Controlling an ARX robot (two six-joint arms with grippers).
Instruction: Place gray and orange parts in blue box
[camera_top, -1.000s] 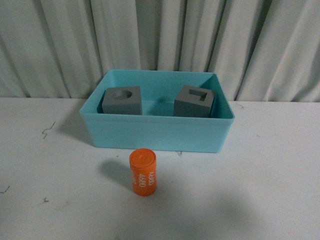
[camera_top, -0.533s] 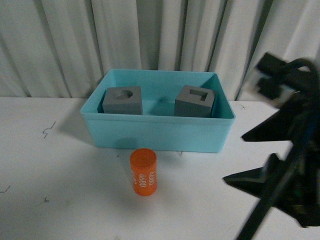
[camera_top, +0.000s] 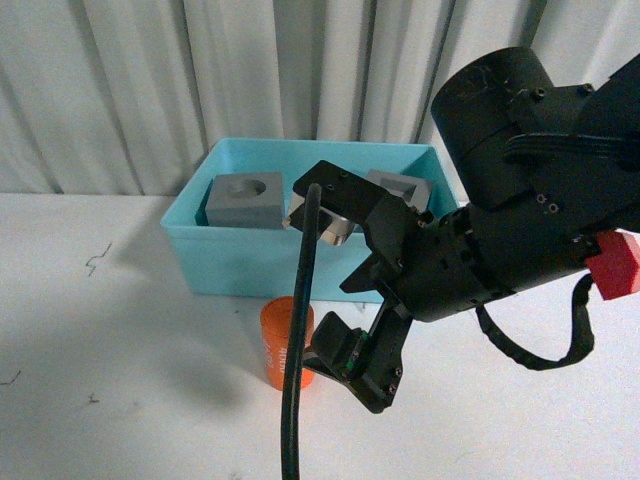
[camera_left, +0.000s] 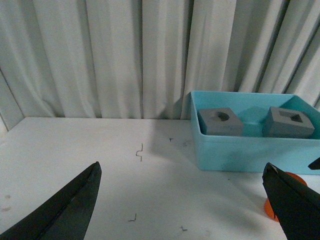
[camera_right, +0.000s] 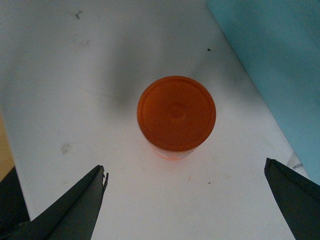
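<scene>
The blue box (camera_top: 230, 265) stands at the back of the white table. In it sit the gray cube with a round hole (camera_top: 244, 200) and the gray cube with a rectangular hole (camera_top: 400, 185), half hidden by my right arm. The orange cylinder (camera_top: 275, 340) stands upright on the table in front of the box. My right gripper (camera_top: 308, 285) is open, above the cylinder and pointing down; the right wrist view shows the cylinder top (camera_right: 176, 114) just ahead of the open gripper (camera_right: 185, 200). My left gripper (camera_left: 182, 200) is open and empty, high over the table left of the box (camera_left: 240, 152).
Gray curtains hang behind the table. A black cable (camera_top: 295, 400) hangs in front of the cylinder. The right arm's bulk (camera_top: 520, 220) covers the right side of the table. Small scratch marks (camera_left: 140, 151) dot the white tabletop.
My right arm has swung in from the right and now hangs over the orange cylinder with its jaws open. The box, cubes and cylinder have not moved.
</scene>
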